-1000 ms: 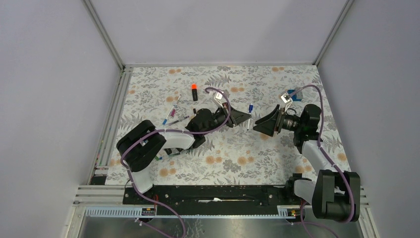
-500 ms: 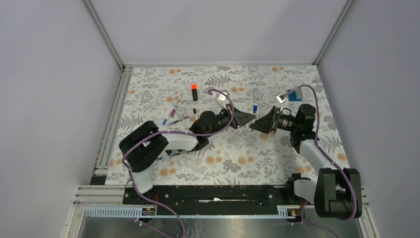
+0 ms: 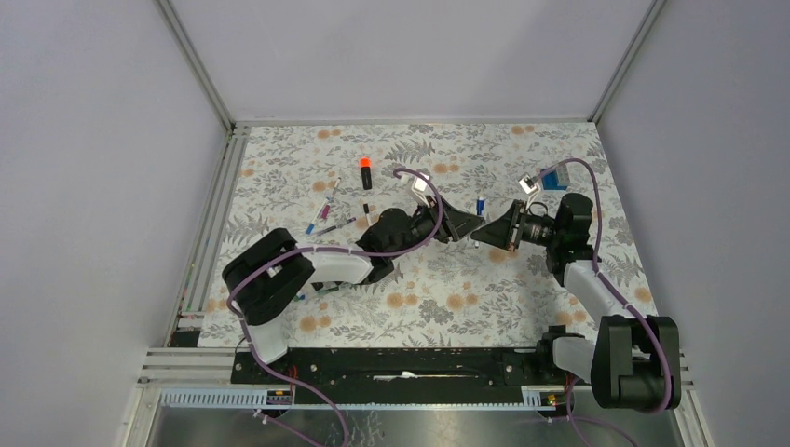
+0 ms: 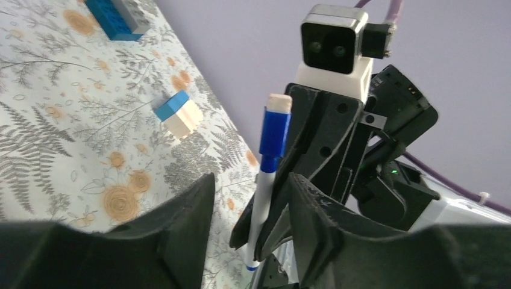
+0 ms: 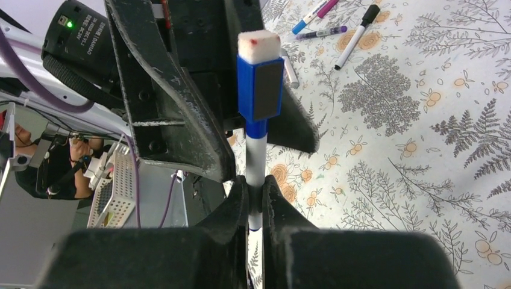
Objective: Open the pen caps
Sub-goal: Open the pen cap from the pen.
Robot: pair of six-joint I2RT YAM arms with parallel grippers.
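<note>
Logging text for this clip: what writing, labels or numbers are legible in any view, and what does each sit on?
"SERIES" and "DAMIAO": sideways white print, only partly legible, on the left arm's black motor housing beside a green light, right wrist view.
Blue-capped pen: dark panel on its cap, no legible print.
Loose pens on the tablecloth: too small to read.
Top and left wrist views: nothing legible.

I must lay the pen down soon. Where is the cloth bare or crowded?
Bare: near cloth between the arms; far strip behind the orange highlighter. Crowded: thin pens at left; centre, where the right end effector holds the blue-capped pen.
</note>
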